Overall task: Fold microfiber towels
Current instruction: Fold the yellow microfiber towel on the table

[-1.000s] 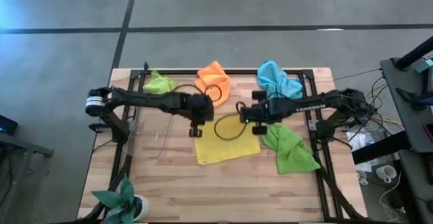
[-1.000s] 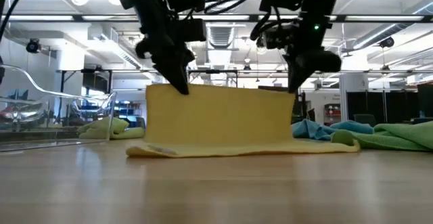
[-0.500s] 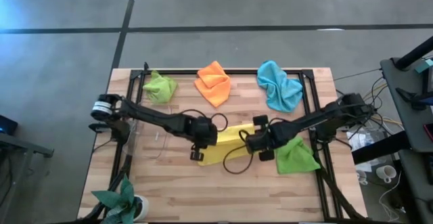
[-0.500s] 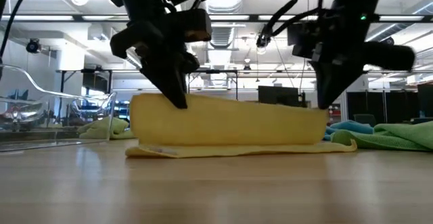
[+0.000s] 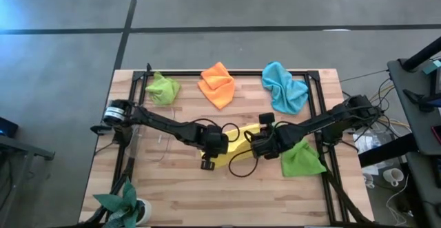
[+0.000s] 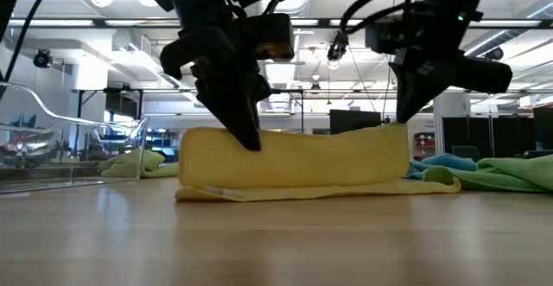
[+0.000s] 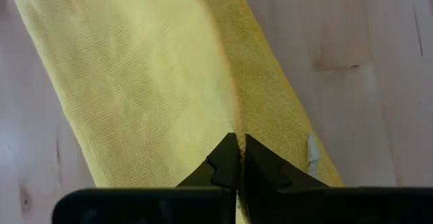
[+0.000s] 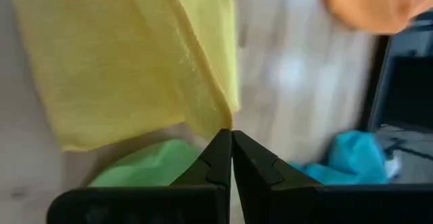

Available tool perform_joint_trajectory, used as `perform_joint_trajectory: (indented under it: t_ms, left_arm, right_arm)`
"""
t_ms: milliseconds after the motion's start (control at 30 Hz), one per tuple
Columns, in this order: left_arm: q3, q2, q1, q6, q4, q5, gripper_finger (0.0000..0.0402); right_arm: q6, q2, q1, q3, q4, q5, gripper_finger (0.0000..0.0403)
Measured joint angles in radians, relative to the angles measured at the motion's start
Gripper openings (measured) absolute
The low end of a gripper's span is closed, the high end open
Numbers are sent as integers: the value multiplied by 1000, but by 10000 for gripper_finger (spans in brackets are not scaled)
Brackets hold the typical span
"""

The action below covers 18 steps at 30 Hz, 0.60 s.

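Observation:
The yellow towel [image 6: 294, 161] stands as a low sheet at the table's middle. Its top edge is held up at both ends and its bottom part lies on the wood. My left gripper [image 6: 252, 141] is shut on that edge a little in from the left end. My right gripper [image 6: 402, 123] is shut on its right corner. In the high view both hands cover most of the yellow towel [image 5: 238, 140]. Four other towels lie bunched and untouched: lime green [image 5: 163, 88], orange [image 5: 218, 83], light blue [image 5: 284, 87] and green [image 5: 301, 159]. My left gripper pinches the towel's raised edge [image 7: 233, 126] between its two fingers, slanting down from above. Whether it has one layer or several I cannot tell. The cloth hangs slack below the fingers to the table. My right gripper pinches the towel's raised right corner [image 8: 224, 119] at the fingertips, slanting down from above. The cloth below it hangs down and its lower part rests on the table.
A black frame [image 5: 138, 83] runs along the table's far and side edges. A potted plant [image 5: 124, 202] stands at the near left corner. A clear curved plastic piece [image 6: 78, 122] sits on the left. Bare wood lies toward the near edge [image 5: 227, 200].
Both grippers have moved toward the table's near edge and down, still shut, carrying the yellow towel's raised edge over the part that lies flat. The standing sheet is lower than before, while the left end of the towel's bottom part has slid a little to the right.

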Motion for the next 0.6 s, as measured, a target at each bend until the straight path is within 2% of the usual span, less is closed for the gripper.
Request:
perform_joint_trajectory:
  t_ms: [133, 400, 533, 600]
  left_arm:
    - [-1, -4, 0, -1, 3, 10, 0]
    - [-24, 7, -11, -22, 97, 53, 5]
    - [-13, 1, -12, -27, 72, 125, 46]
    - [-1, -8, -13, -28, 66, 153, 77]
  right_arm:
    - [-35, 9, 1, 11, 14, -19, 8]
    - [-1, 84, 21, -10, 16, -62, 10]
    - [7, 100, 24, 5, 16, -193, 38]
    - [10, 96, 23, 17, 9, -213, 63]
